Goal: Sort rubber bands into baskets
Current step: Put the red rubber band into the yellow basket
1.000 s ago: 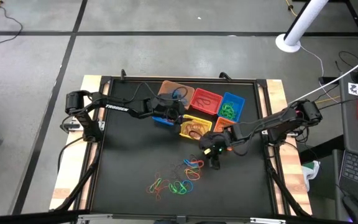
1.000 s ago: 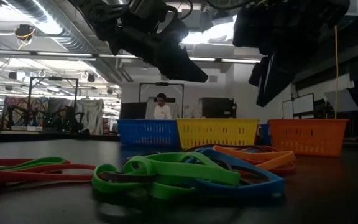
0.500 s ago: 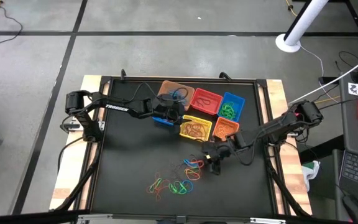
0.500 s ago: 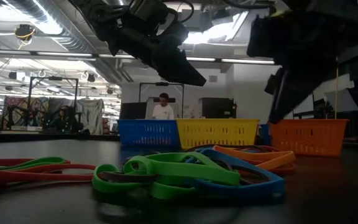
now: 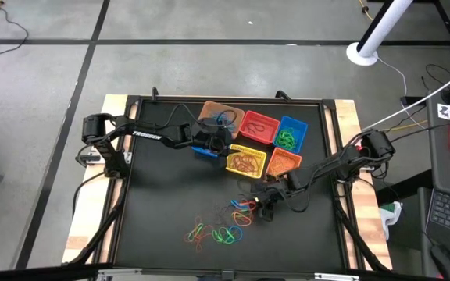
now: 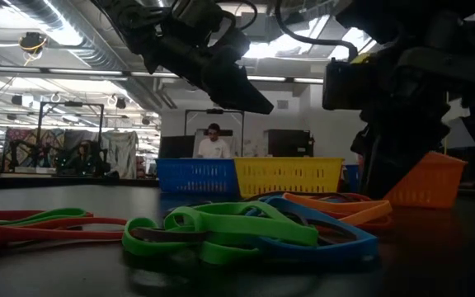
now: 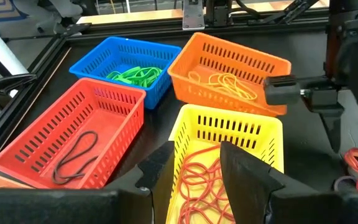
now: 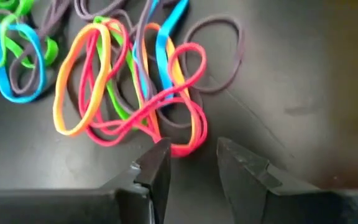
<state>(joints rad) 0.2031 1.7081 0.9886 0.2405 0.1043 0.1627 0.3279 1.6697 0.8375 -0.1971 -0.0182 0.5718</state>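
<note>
Rubber bands (image 5: 226, 223) in red, orange, green and blue lie loose on the black table near its front; they also show in the low view (image 6: 246, 227). My right gripper (image 8: 191, 163) stands open, pointing down at the pile's right end. A red band (image 8: 166, 124) lies just ahead of its fingertips, with nothing between them. My left gripper (image 7: 197, 171) hangs open and empty over the yellow basket (image 7: 229, 155). The baskets cluster at the back: tan-orange (image 5: 219, 115), red (image 5: 258, 126), blue (image 5: 291, 134), yellow (image 5: 246, 161), orange (image 5: 285, 161), and a second blue (image 5: 204, 151).
The orange basket (image 6: 429, 180) stands tilted with one side raised, right beside my right arm (image 5: 319, 170); whether the arm touches it I cannot tell. The table's raised rim (image 5: 123, 179) frames the black surface. A person (image 6: 214, 142) stands far behind the table.
My right gripper has come down and toward the table's near edge, onto the right end of the rubber band pile, still open. The orange basket, level before, now stands tipped in the low view.
</note>
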